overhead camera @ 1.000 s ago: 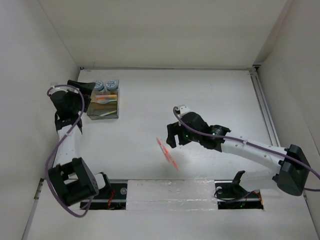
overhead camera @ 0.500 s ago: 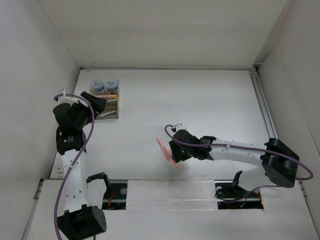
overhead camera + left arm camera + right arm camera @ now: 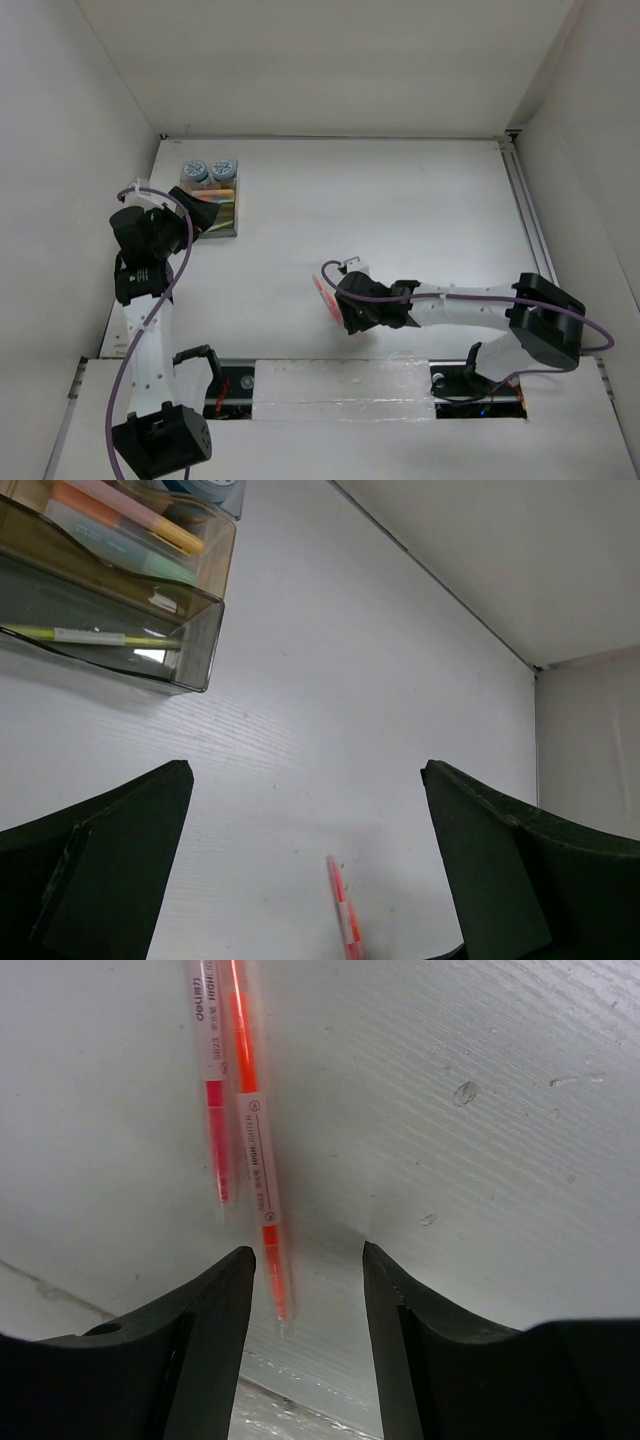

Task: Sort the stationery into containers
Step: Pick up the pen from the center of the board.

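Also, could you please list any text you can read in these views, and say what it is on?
"HIGHLIGHT…", probably: white label of the pink highlighter, right wrist view; the word before it is blurred.
Label of the orange highlighter: probably "HIGHLIGHT…" too.
Label of the yellow pen in the organiser tray: unreadable.

Table (image 3: 400,200): white, matt, with a fine wood-like grain in the close view. Walls stand on its left, far and right sides.

Lying directly on it:
- Tray (image 3: 222,222), in the far-left area close to the left wall, sitting flat. Its walls look smoky brown and see-through from the left wrist view.
- Pink pen (image 3: 213,1110) and orange pen (image 3: 255,1150), near the middle of the near edge and well apart from the tray. They lie flat, side by side, nearly parallel and touching. The orange one is offset lengthwise past the pink one's end.
- Two blue-and-white cylinders (image 3: 198,170) at the tray's far end. Cannot tell whether they are on the table or in the tray.

Surface marks: a few small scuffs (image 3: 463,1092) beside the pens.
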`<control>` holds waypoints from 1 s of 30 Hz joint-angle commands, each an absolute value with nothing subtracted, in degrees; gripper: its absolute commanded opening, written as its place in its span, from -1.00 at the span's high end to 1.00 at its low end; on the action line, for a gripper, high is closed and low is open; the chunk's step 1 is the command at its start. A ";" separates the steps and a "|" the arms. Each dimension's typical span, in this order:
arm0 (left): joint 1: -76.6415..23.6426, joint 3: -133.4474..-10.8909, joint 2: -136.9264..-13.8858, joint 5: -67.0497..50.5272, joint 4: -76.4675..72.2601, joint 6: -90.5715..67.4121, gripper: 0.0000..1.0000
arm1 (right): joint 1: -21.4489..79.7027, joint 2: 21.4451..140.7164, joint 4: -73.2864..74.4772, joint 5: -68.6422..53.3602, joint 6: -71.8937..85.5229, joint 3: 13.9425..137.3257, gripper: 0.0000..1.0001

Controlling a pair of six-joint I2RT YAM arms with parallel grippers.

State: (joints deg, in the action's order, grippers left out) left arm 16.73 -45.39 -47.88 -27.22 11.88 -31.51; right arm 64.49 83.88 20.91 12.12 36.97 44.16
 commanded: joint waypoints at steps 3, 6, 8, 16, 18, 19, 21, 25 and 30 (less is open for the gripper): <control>16.79 -44.74 -47.02 -29.79 10.02 -30.41 -0.99 | 65.12 85.86 19.51 14.06 37.71 44.56 -0.05; 16.79 -44.74 -47.02 -29.79 10.02 -30.41 -0.99 | 65.13 85.87 19.51 14.06 37.71 44.56 -0.05; 16.79 -44.74 -47.02 -29.79 10.02 -30.41 -0.99 | 65.13 86.39 19.51 14.06 37.71 44.56 -0.05; 16.79 -44.74 -47.02 -30.32 10.02 -30.41 -0.99 | 65.13 88.86 22.76 17.48 38.31 47.02 0.07; 16.79 -44.74 -47.02 -30.84 10.02 -30.41 -0.99 | 65.65 89.56 23.29 18.02 38.32 47.54 0.09; 16.79 -44.74 -47.02 -30.85 10.02 -30.41 -0.99 | 65.65 90.26 23.81 18.63 38.84 48.16 0.09; 16.79 -44.74 -47.02 -30.85 10.02 -30.41 -0.99 | 66.26 91.05 24.51 19.15 38.85 48.86 0.13; 16.79 -44.74 -47.02 -30.85 9.49 -30.41 -0.99 | 66.27 93.25 25.05 20.21 39.37 49.39 0.30; 16.79 -44.74 -47.02 -30.85 9.49 -30.41 -0.99 | 66.27 93.78 25.66 20.74 39.90 49.92 0.55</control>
